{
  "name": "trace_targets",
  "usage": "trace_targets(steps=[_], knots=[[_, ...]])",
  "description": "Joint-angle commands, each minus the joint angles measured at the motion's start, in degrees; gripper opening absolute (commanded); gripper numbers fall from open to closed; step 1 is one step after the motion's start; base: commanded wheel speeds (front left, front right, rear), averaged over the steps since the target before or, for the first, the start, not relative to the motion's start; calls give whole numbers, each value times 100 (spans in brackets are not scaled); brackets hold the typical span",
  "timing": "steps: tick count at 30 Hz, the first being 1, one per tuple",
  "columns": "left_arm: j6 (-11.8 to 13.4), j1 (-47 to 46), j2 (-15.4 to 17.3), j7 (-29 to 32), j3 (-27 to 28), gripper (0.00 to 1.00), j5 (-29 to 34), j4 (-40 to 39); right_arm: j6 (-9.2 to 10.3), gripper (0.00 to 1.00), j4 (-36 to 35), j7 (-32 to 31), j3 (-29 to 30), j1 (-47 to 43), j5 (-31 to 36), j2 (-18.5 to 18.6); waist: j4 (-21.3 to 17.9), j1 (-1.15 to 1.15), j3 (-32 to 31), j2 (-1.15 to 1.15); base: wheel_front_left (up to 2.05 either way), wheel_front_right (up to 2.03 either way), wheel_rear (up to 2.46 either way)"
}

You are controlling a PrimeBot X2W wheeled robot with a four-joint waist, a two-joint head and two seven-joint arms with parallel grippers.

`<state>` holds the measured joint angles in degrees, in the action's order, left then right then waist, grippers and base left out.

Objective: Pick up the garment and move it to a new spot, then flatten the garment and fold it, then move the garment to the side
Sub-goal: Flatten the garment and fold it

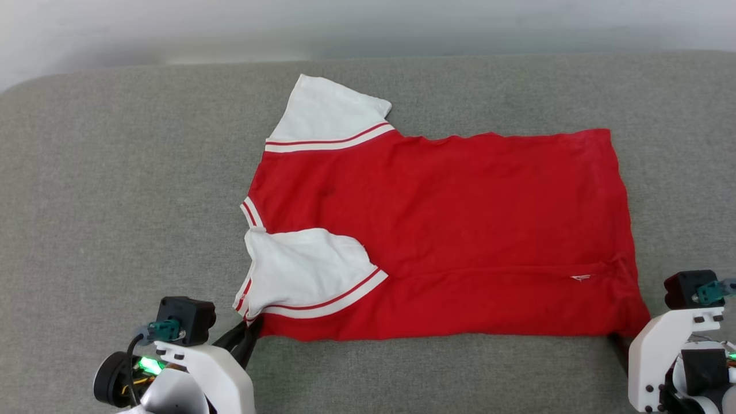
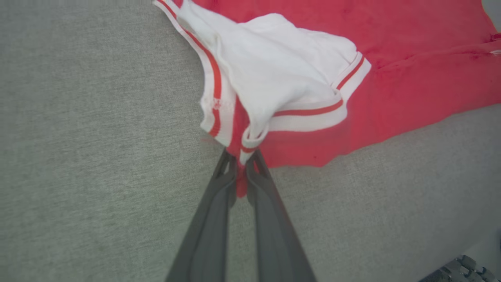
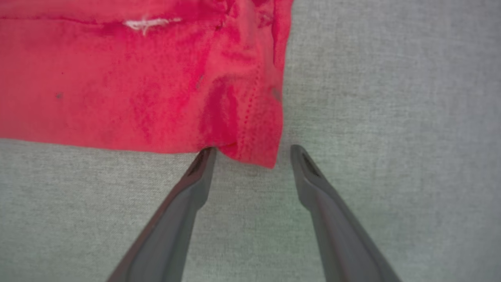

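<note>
The garment, a red shirt with white striped-trim sleeves, lies spread sideways on the grey surface, collar to the left, plain red side up. My left gripper is shut on the garment's near left corner by the folded-in white sleeve; the left wrist view shows red and white cloth pinched between the dark fingers. At the near right hem corner my right gripper stands open, fingertips on either side of the corner and resting on the grey surface, gripping nothing.
The grey padded surface stretches wide to the left and in front of the shirt. A pale wall runs behind its far edge. Both white wrists sit at the near corners.
</note>
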<state>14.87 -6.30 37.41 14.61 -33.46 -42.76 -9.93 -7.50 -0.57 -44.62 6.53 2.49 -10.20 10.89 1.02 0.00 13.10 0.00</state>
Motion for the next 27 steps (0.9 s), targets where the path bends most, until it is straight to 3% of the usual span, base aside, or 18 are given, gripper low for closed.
trace_targets(steps=[1,10,11,12,13,19,27], knots=[[43,-21,23,23,9,0,34,-90,2,100,73,31,-27,82,-3,-20,38,0,60,0,0,0,0],[66,-24,47,87,-57,0,71,-299,1,100,668,160,-285,242,58,-71,128,0,311,0,0,0,0],[66,-10,58,108,-65,0,59,-273,0,90,728,165,-291,259,28,-86,132,0,324,0,0,0,0],[57,0,72,127,-82,0,51,-246,-2,38,788,149,-317,271,30,-78,135,0,331,0,0,0,0],[56,10,87,136,-81,0,49,-216,-6,0,837,151,-339,290,23,-62,137,0,332,0,0,0,0],[66,125,151,169,-122,0,50,-26,3,0,912,280,-214,283,-10,47,108,0,176,0,0,0,0],[60,522,387,176,-151,0,-50,66,5,0,512,243,-80,3,-139,328,10,0,-223,0,0,0,0]])
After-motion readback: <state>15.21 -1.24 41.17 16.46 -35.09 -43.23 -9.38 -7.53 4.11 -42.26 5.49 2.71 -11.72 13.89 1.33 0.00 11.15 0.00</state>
